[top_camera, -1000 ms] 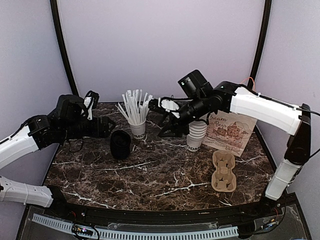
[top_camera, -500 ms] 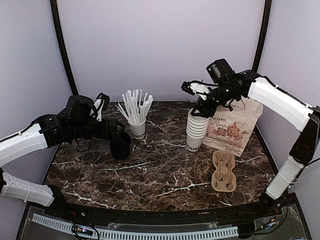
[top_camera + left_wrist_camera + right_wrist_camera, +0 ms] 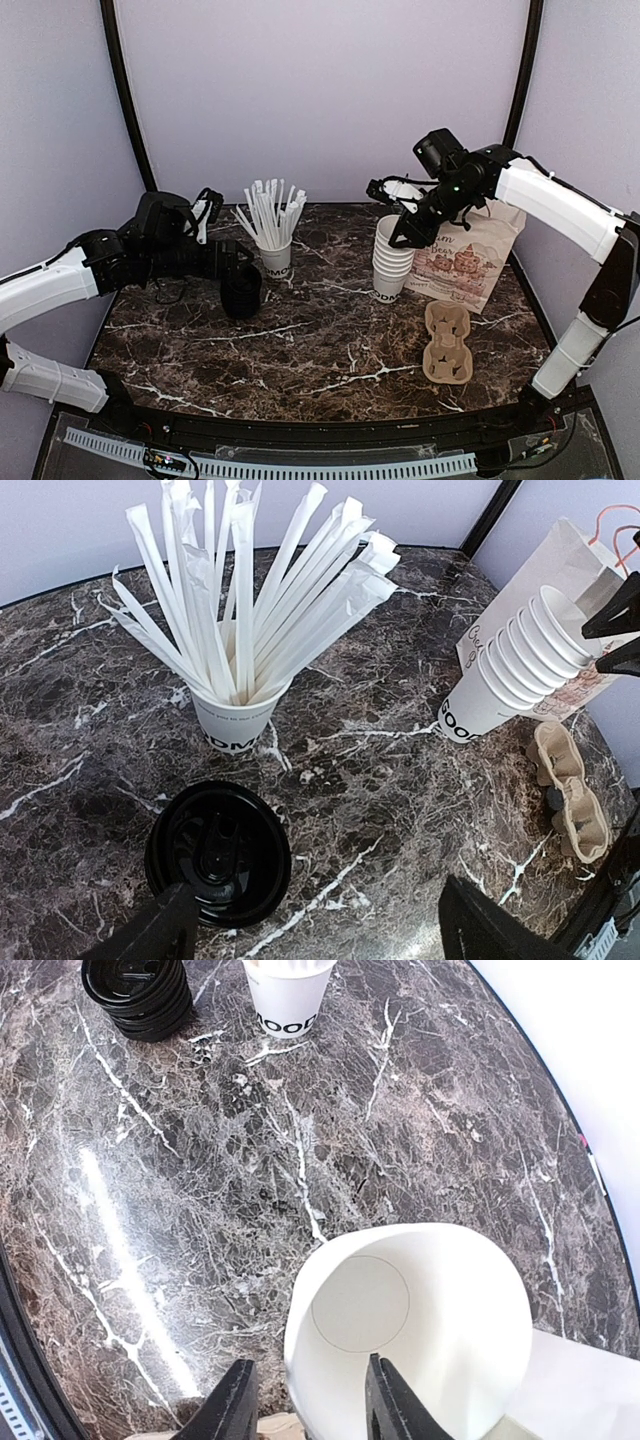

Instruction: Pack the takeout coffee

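Observation:
The takeout coffee is out of view in every frame. A stack of lidless white cups (image 3: 392, 262) stands at the back right. My right gripper (image 3: 397, 228) hangs over it, open. In the right wrist view its jaws (image 3: 305, 1405) straddle the top cup's rim (image 3: 420, 1330), one finger outside and one inside, with a gap to the wall. A stack of black lids (image 3: 241, 290) sits left of centre. My left gripper (image 3: 228, 262) hovers just above and behind it, open wide. Seen from that wrist, the lids (image 3: 218, 852) lie by the left finger.
A white cup full of wrapped straws (image 3: 273, 240) stands behind the lids. A printed paper bag (image 3: 465, 262) stands upright behind the cup stack. A brown cardboard cup carrier (image 3: 447, 343) lies on the marble table (image 3: 320, 350) at the right.
My right arm swung from left of the cup stack up and to the right, then lowered over the top cup with its jaws narrowing. My left gripper edged right toward the lids.

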`<state>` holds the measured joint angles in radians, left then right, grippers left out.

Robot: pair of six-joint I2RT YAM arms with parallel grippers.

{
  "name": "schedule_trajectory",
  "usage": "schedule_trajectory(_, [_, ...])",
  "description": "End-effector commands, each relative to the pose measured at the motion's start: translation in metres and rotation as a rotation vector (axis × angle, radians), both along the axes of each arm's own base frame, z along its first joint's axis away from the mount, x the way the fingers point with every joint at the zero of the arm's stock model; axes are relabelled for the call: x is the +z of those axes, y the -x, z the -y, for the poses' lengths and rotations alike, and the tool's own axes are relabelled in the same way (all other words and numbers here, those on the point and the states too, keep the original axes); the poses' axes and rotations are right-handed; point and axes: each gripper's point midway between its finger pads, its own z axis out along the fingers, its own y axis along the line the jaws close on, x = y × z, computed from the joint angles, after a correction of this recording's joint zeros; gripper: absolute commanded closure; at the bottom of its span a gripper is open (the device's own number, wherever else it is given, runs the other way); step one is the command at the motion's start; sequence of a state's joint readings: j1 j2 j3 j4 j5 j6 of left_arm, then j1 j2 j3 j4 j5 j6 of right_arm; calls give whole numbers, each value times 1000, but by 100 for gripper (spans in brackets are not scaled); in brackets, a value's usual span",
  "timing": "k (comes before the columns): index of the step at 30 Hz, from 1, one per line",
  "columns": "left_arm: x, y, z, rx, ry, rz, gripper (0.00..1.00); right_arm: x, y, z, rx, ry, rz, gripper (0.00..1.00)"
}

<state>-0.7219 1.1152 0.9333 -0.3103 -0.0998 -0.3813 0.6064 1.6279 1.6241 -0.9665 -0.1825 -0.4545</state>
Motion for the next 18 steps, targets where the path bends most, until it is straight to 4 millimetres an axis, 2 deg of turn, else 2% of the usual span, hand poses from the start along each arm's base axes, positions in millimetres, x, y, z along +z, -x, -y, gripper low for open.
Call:
schedule_trajectory(1, [0,1,2,-11,21,-2,14,-1,3,0,7,-8,-18,64])
schedule_trajectory(9, [-1,2,3,-16,26,-7,14,-8,-5,-2,4,13,-15,67])
schedule_trajectory(14, [-2,3,4,-19,29,-8,14,-11,-7,-4,11,14,-23,73])
schedule_trajectory(18, [-4,3,5,-28,38,-7,14,-3,-8,-8,16,-11,-14,80])
